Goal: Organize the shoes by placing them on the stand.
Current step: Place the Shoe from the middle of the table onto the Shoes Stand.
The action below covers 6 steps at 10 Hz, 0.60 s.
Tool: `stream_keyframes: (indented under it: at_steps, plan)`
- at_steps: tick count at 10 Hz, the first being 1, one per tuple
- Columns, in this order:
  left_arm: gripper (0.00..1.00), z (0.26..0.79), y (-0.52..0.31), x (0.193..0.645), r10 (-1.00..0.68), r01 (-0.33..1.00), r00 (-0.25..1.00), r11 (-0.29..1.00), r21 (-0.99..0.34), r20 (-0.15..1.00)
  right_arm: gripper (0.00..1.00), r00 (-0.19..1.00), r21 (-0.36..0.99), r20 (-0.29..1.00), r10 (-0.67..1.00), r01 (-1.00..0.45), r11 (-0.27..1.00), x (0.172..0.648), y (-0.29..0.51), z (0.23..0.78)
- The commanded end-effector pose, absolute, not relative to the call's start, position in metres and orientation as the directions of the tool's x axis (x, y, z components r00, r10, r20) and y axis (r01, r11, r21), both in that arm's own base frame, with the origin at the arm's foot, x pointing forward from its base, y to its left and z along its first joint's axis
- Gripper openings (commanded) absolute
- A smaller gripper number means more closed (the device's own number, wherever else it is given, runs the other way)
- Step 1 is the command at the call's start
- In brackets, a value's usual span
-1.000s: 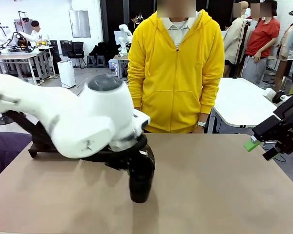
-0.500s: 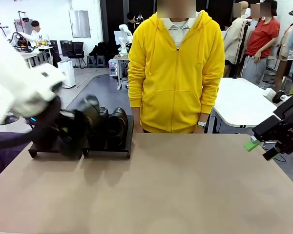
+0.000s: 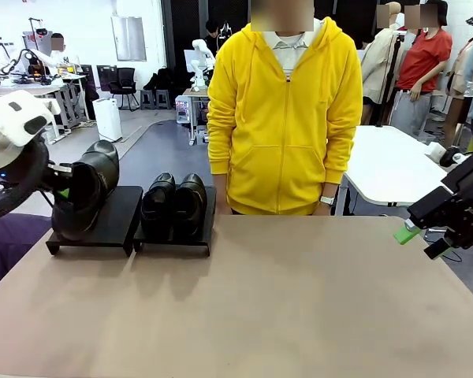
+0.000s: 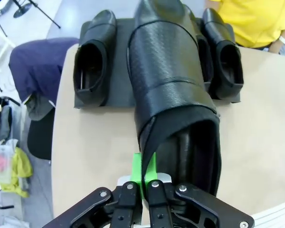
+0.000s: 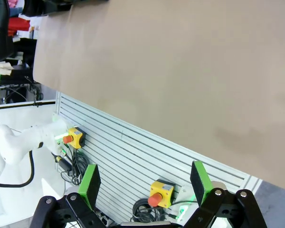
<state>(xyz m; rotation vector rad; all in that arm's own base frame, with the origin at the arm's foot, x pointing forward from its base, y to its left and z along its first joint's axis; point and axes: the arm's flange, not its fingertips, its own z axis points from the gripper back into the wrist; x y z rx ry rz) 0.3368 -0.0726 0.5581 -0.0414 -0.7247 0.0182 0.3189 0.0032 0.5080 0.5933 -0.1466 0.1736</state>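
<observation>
A brown table (image 3: 315, 307) fills the lower part of the front view, with a person in a yellow hoodie (image 3: 284, 110) standing at its far edge in the upper middle of the frame. At the far left edge of the table sits the stand (image 3: 122, 213), a low black platform in two sections side by side. In the front view the section nearer the middle carries two glossy black shoes (image 3: 173, 206) set close together, toes pointing away from the camera. At the left edge of the frame the left hand (image 3: 61, 191) is clamped on a third shoe (image 3: 87, 197), holding it tilted above the outer section of the stand; whether its sole touches the platform is hard to judge from this angle. In the left wrist view the held shoe runs up the middle of the frame, its heel collar pinched between the green pads (image 4: 143, 168) at the bottom, and a fourth shoe (image 4: 92, 59) lies flat on the stand in the upper left, with the pair on the far section partly hidden at the upper right. The right hand (image 3: 426, 240) hovers at the right edge of the front view, well apart from the stand; in its own wrist view its fingers (image 5: 90, 183) stand wide apart with nothing between them, off the table's edge.
</observation>
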Motion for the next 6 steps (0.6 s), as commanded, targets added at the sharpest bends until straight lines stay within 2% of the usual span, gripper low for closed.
stream_keyframes:
  at_steps: [1,4,6]
  plan:
    - [0.00,0.567,-0.086,0.330,-0.029,0.052,0.723,0.999,-0.012,0.690,1.00,0.971,0.562,0.201,0.132,-0.224,0.796,0.321,0.003,0.510]
    - [0.00,0.561,-0.091,0.331,-0.017,0.035,0.738,0.999,-0.013,0.675,1.00,0.971,0.562,0.201,0.132,-0.224,0.796,0.321,0.003,0.510]
    - [0.00,0.566,-0.083,0.376,-0.021,0.041,0.737,0.999,-0.014,0.675,1.00,0.971,0.562,0.201,0.132,-0.224,0.796,0.321,0.003,0.510]
